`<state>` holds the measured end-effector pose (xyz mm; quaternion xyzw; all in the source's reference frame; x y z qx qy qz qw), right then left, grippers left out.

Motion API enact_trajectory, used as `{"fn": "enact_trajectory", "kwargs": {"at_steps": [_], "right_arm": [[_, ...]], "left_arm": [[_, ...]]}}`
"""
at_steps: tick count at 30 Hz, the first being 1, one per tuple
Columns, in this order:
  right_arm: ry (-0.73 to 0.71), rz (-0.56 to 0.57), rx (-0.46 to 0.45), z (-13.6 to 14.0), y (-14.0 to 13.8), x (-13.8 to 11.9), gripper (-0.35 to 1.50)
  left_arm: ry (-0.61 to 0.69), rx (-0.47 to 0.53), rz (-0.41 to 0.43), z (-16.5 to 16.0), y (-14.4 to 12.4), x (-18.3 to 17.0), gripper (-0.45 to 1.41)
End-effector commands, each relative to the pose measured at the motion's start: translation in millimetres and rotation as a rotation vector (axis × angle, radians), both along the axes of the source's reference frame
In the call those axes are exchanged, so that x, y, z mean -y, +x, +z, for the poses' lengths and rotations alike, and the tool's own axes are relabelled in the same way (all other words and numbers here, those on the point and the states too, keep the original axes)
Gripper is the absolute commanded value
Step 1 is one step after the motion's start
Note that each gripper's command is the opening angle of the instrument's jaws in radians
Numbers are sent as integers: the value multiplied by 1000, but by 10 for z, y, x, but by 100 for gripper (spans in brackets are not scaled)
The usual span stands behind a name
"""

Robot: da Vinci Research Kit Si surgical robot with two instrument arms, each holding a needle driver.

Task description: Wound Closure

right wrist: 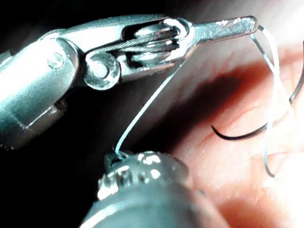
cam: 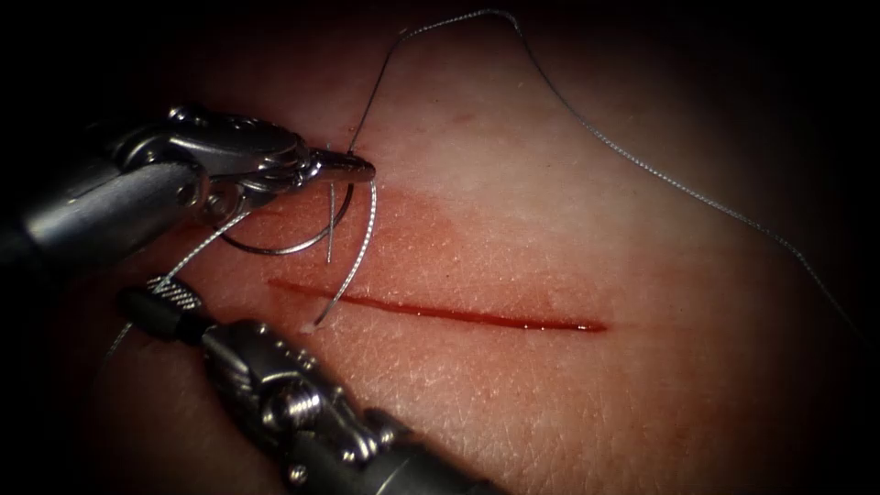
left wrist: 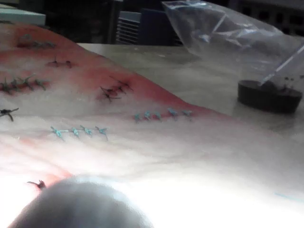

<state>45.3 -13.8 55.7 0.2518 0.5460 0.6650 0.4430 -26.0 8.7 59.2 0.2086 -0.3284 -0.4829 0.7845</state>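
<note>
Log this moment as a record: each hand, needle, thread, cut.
left hand: shut on the thread; whether it also grips the needle cannot be told
right hand: shut on the thread
needle: under the left hand, by the cut's left end, not visibly in the tissue
thread: runs from the left hand down to the cut
cut: open, red fluid along it

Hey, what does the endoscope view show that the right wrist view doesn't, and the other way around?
Endoscope view: the whole cut in the tissue, and thread arcing far off to the right. Right wrist view: thread meeting the right tool at its tip, close up. Both: the left tool, jaws shut on the thread, and the needle curving under it near the cut's left end; whether it's in the tissue, I can't tell.
</note>
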Motion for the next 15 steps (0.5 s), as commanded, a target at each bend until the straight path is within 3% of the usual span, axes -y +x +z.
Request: {"fn": "enact_trajectory", "kwargs": {"at_steps": [1,3,4,5,6,10,15], "right_arm": [[-6,6,-2,-7,4,-12,-35],[-5,0,-5,-6,2,-15,-35],[-5,-10,-11,-6,1,-16,-35],[-5,-16,-14,-5,-2,-17,-35],[-10,-17,-11,-5,-4,-18,-35],[-16,-22,-10,-1,-14,-22,-35],[-13,-14,32,19,-43,-28,-35]], "left_arm": [[-7,5,-3,-8,-3,-12,-45],[-7,5,-3,-8,-3,-12,-45],[-7,5,-3,-8,-3,-12,-33],[-8,7,-5,-8,-4,-12,19],[-18,12,1,-8,-4,-13,49],[-109,74,66,-10,-4,-22,131],[-134,159,70,-27,8,-31,140]]}}
